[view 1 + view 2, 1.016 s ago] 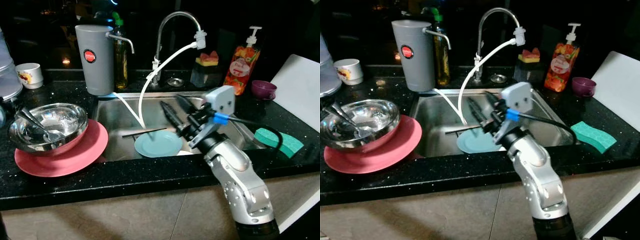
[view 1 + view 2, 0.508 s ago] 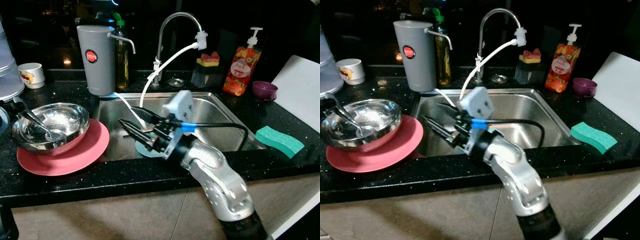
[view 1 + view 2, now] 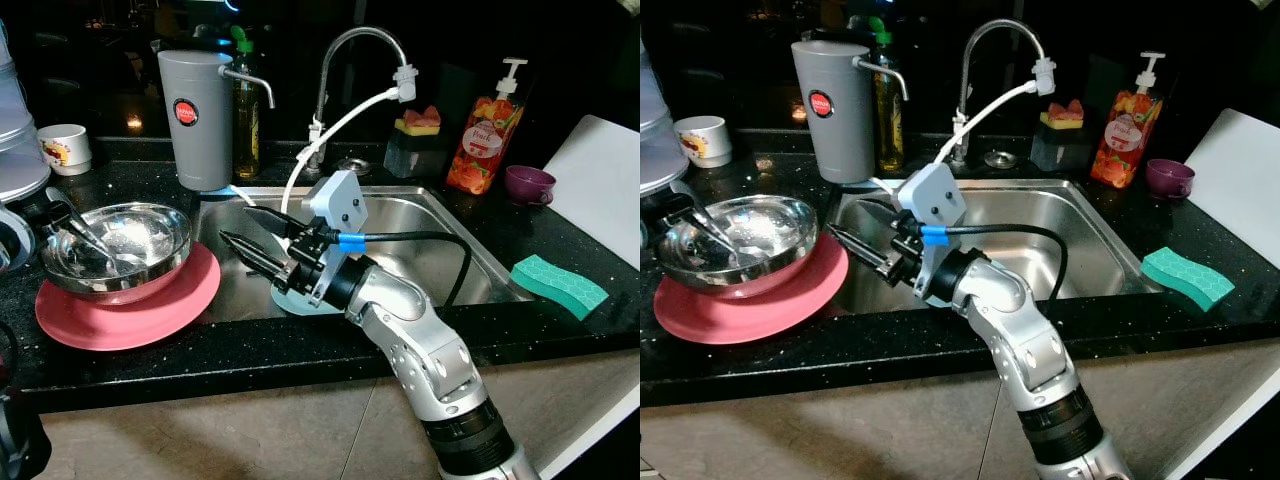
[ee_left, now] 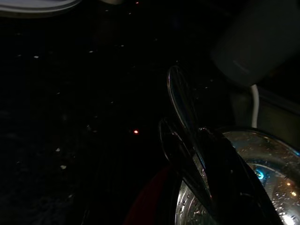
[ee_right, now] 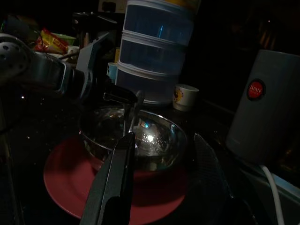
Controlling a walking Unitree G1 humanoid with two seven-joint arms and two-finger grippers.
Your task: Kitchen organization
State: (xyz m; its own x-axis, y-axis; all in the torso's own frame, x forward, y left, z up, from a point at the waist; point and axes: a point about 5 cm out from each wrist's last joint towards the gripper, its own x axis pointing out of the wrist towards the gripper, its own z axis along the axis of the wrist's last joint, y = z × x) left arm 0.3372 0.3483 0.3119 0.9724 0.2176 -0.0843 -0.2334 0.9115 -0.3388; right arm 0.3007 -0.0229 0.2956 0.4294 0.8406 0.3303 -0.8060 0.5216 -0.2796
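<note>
Over the steel sink (image 3: 455, 225), the right gripper (image 3: 243, 227) has swung further from the blue plate (image 3: 292, 300) beneath its wrist, fingers spread wide and empty, toward the metal bowl (image 3: 115, 250) ahead on the pink plate (image 3: 130, 310).

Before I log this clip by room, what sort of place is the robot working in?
A home kitchen, at the sink counter: a stainless sink under a gooseneck faucet, a soap pump bottle, and a steel bowl on a pink plate on black counter.
</note>
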